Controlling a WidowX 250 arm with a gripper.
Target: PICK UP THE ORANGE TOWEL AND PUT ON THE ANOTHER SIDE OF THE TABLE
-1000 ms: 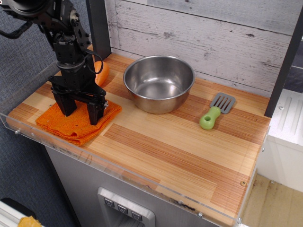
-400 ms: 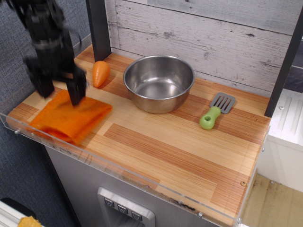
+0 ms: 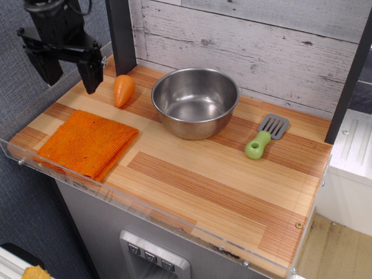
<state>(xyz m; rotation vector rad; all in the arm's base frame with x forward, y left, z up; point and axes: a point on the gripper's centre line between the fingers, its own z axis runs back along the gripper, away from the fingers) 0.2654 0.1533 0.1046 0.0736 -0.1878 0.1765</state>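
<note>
Observation.image: orange towel [image 3: 86,143] lies below gripper [image 3: 68,73].

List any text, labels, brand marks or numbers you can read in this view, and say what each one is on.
None: no readable text shows anywhere in this view.
The orange towel, steel bowl, plastic carrot and green-handled spatula carry no print.
The three small buttons on the grey cabinet front bear marks too small to read.
The open pincer shows no visible label.
</note>
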